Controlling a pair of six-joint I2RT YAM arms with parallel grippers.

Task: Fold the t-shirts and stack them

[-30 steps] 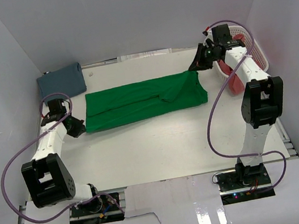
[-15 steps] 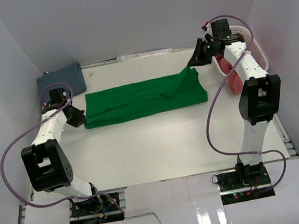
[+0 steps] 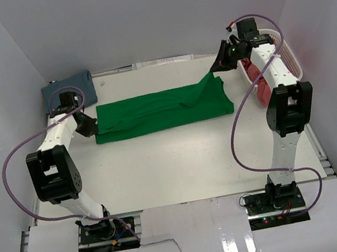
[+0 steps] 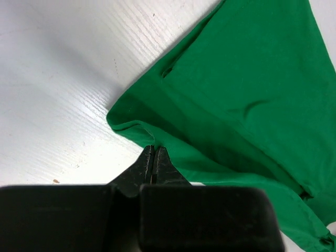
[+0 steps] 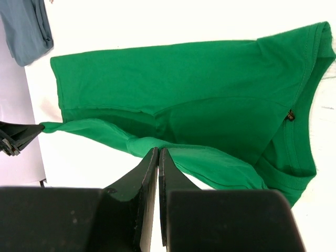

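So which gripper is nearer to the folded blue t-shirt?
Left. The left gripper sits close by the blue t-shirt; the right gripper holds the far end of the green t-shirt.

L arm point(image 3: 59, 128) & R arm point(image 3: 272, 70) extended fwd, jaws clamped.

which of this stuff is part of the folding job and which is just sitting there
Part of the job:
green t-shirt, pinched by left tool and right tool
folded blue t-shirt, back left
red t-shirt, spilling from the white basket

Just lying about:
white basket
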